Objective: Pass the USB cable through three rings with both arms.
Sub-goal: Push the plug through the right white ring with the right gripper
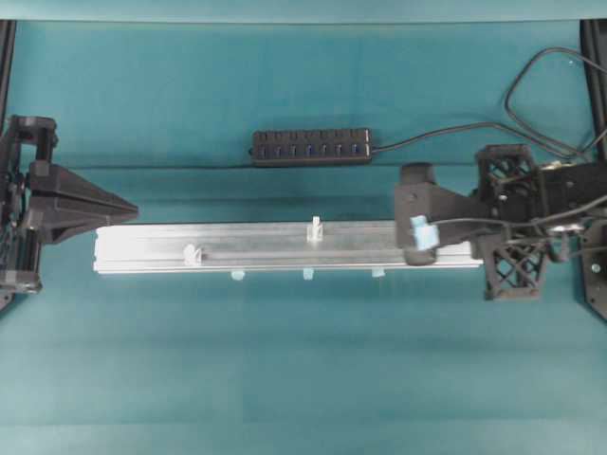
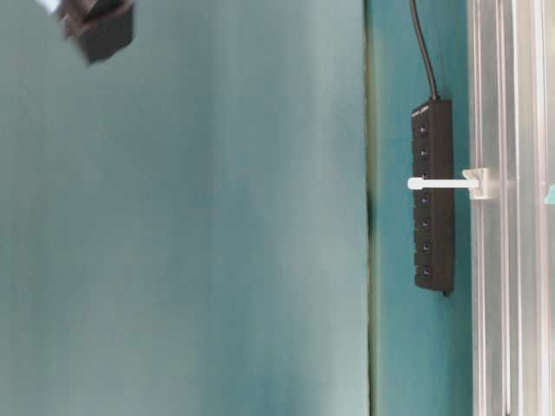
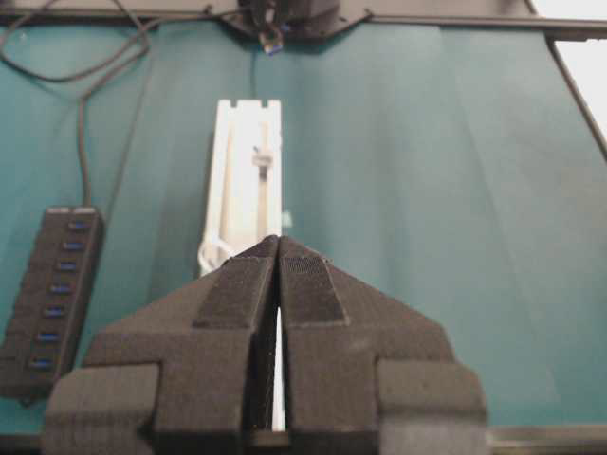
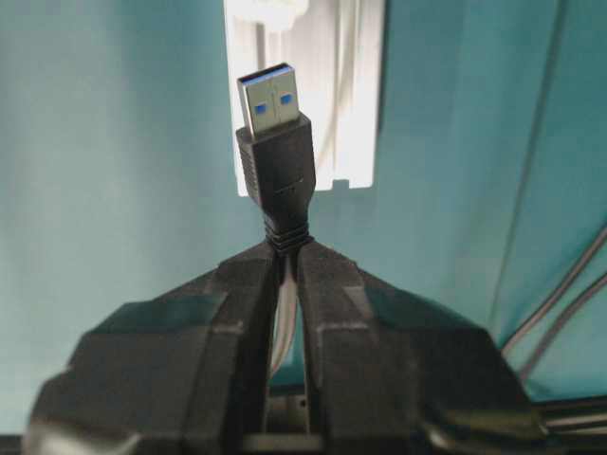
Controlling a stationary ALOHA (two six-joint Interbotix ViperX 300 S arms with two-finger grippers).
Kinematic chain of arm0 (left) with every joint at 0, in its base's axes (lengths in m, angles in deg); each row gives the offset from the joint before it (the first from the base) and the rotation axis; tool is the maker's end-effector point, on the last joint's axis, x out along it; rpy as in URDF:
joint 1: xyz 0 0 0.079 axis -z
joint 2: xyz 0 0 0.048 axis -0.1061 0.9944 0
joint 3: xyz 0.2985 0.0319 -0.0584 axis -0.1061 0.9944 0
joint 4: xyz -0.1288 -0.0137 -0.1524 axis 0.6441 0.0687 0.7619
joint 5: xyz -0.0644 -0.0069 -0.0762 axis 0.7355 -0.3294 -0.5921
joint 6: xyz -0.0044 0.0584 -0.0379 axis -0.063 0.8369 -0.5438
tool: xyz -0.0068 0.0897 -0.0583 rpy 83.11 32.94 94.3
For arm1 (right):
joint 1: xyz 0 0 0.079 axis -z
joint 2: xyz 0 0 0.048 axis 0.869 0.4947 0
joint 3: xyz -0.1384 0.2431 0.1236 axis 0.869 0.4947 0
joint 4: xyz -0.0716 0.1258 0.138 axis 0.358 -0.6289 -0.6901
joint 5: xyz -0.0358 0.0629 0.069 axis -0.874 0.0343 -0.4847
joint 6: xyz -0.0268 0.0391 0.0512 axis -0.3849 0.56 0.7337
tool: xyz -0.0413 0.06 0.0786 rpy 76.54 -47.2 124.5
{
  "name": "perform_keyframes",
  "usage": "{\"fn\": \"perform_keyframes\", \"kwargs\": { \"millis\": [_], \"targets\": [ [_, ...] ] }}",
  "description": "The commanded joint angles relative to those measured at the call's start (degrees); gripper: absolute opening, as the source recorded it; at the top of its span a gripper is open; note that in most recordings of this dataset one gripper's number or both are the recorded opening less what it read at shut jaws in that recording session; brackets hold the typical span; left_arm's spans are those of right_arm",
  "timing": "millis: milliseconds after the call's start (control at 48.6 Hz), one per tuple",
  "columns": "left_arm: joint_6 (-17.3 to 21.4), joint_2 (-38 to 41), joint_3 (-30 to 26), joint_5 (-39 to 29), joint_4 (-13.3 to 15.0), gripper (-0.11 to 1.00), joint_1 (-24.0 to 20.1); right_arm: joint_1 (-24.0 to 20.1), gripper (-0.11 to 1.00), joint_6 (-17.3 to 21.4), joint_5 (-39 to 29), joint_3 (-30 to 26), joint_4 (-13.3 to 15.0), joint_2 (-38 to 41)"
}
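no writing is legible; right fingers [image 4: 285,261] pinch the usb cable [image 4: 277,161], left fingers [image 3: 278,284] closed empty.

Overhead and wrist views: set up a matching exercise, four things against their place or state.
Things:
1. Black USB plug with silver tip
2. Left gripper
3. Long black multi-port hub with blue sockets
4. Long silver aluminium rail

Place or state:
A. Lies on the teal cloth beyond the rail
B. Shut, holding nothing
C. Carries the small upright translucent-white rings
D. Sticks out past the shut right gripper

Pairs: 1-D, 2-B, 3-A, 4-C
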Motion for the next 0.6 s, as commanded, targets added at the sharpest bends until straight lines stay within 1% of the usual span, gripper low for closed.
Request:
{"fn": "perform_keyframes", "kwargs": {
  "millis": [0,185,329,577],
  "targets": [
    [-0.2,0.4,-1.8,0.5,-0.1,0.02,-0.2,0.2,-0.05,1.2,2.4,2.3,0.2,-1.1],
    [-0.1,0.4,-1.8,0.5,-0.1,0.02,-0.3,0.3,-0.05,3.8,9.1,7.4,0.2,-1.2],
    [-0.1,0.5,-2.0,0.5,-0.1,0.02,-0.2,0.4,-0.05,4.7,11.1,9.8,0.2,-1.2],
    [-0.1,0.5,-2.1,0.5,0.0,0.02,-0.2,1.7,-0.05,4.7,13.6,13.1,0.2,-1.1]
  ]
}}
